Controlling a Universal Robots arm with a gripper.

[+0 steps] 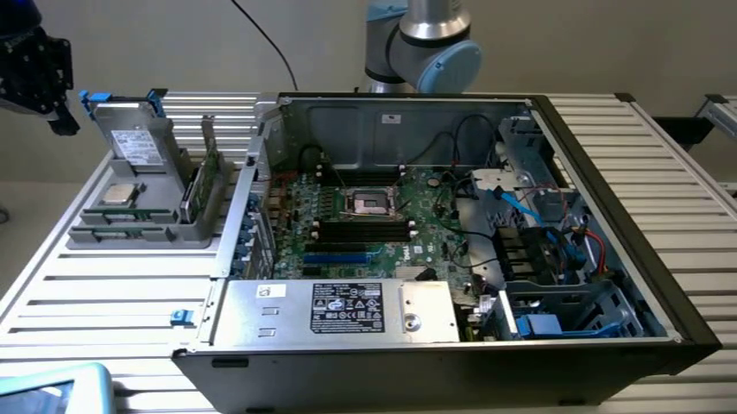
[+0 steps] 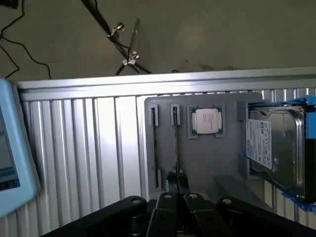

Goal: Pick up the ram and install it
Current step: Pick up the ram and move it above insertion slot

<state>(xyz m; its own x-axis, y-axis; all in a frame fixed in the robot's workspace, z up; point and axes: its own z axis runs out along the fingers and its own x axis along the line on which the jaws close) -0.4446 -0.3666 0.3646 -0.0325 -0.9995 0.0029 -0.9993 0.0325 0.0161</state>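
Well, I am at the approach step; my pincer (image 2: pixel 176 181), shut and empty, hangs upper left in the exterior view; the ram (image 1: pixel 199 191) stands on edge in the gray holder (image 1: pixel 127 235) below; grasping it calls, I judge, for opened jaws.

A plain pale wall (image 1: pixel 599 43) stood behind a silver table (image 1: pixel 92 302) with long ridges. The floor (image 2: pixel 222 39) beside it was dull brown.

tray (image 1: pixel 127 235) at the exterior view's left of case (image 1: pixel 381 129) | ram (image 1: pixel 203 185), CPU (image 1: pixel 119 193), drive (image 1: pixel 138 142) in tray | both on table (image 1: pixel 103 293)
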